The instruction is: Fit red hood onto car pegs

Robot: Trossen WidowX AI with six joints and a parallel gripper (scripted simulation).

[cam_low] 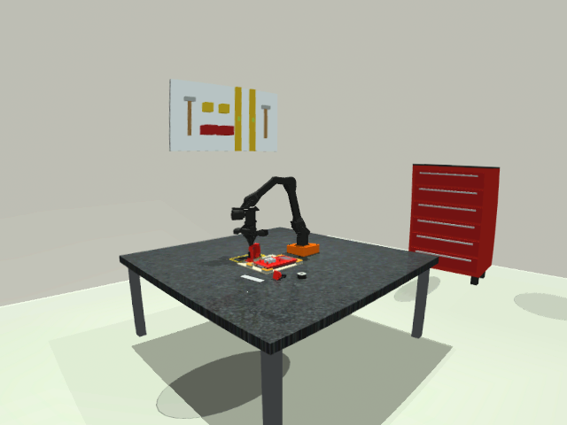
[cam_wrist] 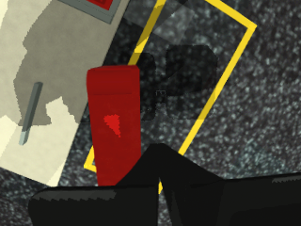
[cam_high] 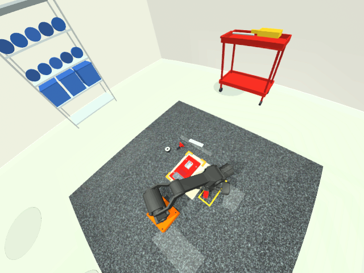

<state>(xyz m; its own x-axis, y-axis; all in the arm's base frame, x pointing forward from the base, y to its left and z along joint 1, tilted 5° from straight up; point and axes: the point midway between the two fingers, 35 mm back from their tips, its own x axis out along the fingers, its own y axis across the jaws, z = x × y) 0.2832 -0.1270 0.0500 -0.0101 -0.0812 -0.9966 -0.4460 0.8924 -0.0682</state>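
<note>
The red hood (cam_high: 205, 194) (cam_low: 254, 251) (cam_wrist: 115, 141) stands up on one edge at the yellow outline beside the jig. My gripper (cam_low: 250, 254) (cam_wrist: 156, 150) points down and is shut; its fingertips are right beside the hood and cover its near end in the wrist view. No hood wall shows between the fingers. The hood's holes are not visible. The red chassis (cam_high: 184, 171) (cam_low: 287, 261) lies in the cream jig (cam_high: 192, 194) (cam_wrist: 28, 71), with the silver engine block (cam_high: 188, 164) (cam_low: 268, 258) on its deck. The pegs are too small to make out clearly.
The yellow outline (cam_high: 209, 205) (cam_wrist: 218, 89) is taped beside the jig. A grey pin (cam_wrist: 33, 110) stands on the jig. Beyond the jig lie a small red part (cam_high: 181, 144) (cam_low: 276, 275), a wheel (cam_high: 167, 149) (cam_low: 301, 274) and a white strip (cam_high: 195, 143) (cam_low: 252, 278).
</note>
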